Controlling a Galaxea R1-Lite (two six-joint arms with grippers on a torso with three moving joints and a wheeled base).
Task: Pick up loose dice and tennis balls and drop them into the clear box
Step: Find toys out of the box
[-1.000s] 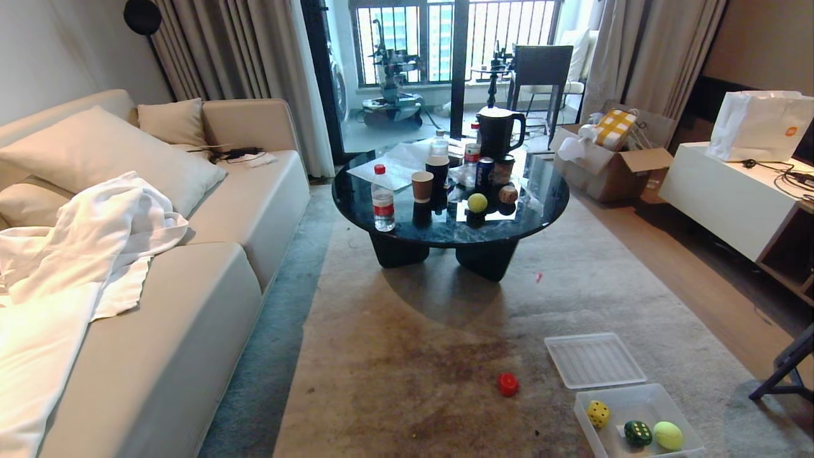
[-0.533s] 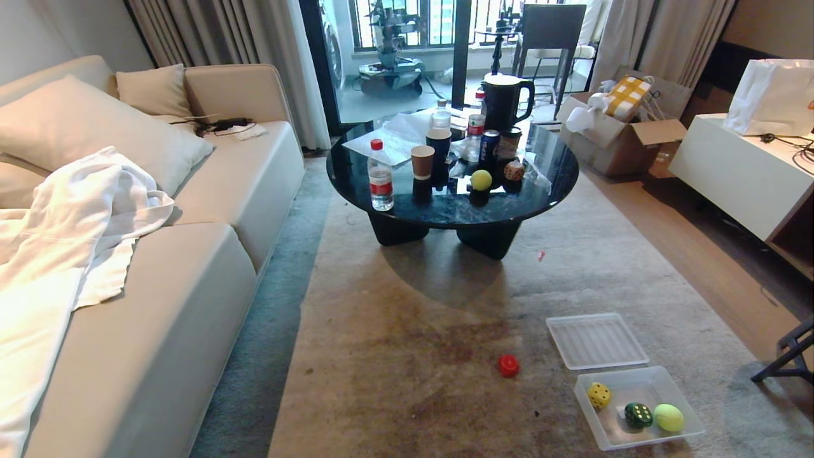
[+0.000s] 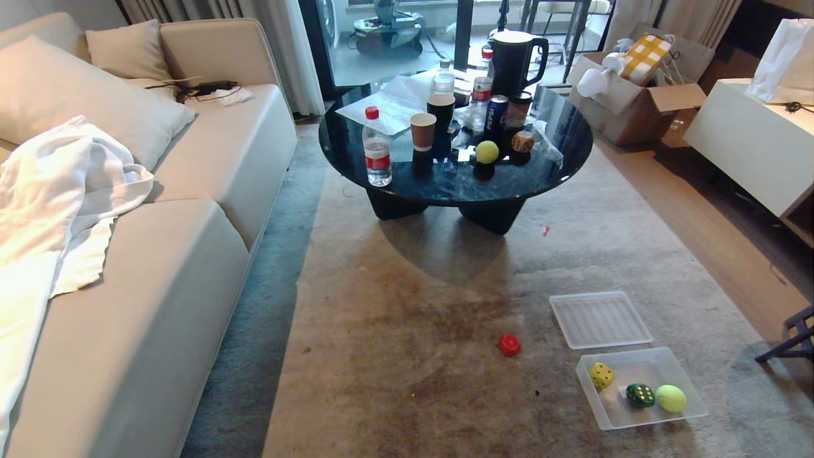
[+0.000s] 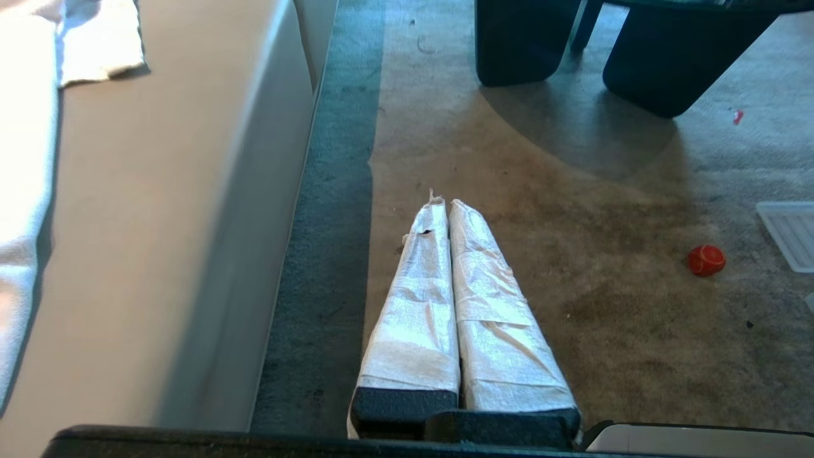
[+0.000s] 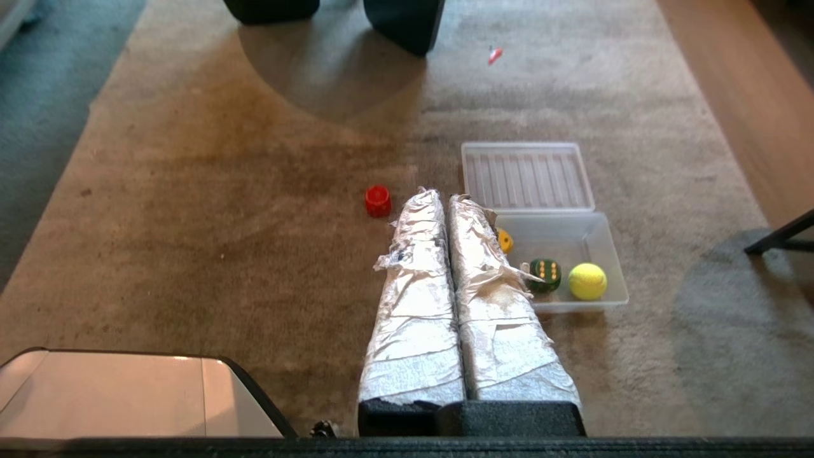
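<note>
A red die (image 3: 509, 345) lies loose on the rug, left of the clear box (image 3: 674, 416). That box holds a yellow die (image 3: 601, 375), a green die (image 3: 640, 395) and a tennis ball (image 3: 671, 398). On the round black table (image 3: 445, 191) sit another tennis ball (image 3: 487, 152) and a beige die (image 3: 523, 141). My left gripper (image 4: 443, 202) is shut and empty, above the rug by the sofa; the red die (image 4: 706, 260) lies off to its side. My right gripper (image 5: 443, 194) is shut and empty, above the rug between the red die (image 5: 378, 201) and the clear box (image 5: 594, 238). Neither arm shows in the head view.
A flat ribbed clear lid (image 3: 600, 319) lies just beyond the box. The table carries a water bottle (image 3: 377, 156), cups, cans and a black kettle (image 3: 516, 55). A beige sofa (image 3: 146, 305) with a white cloth runs along the left. A white cabinet (image 3: 753, 143) and a black stand leg (image 3: 788, 340) are on the right.
The whole head view has tilted downward: table, rug and box have slid up in the picture. Nothing in the scene has moved and both grippers stay shut.
</note>
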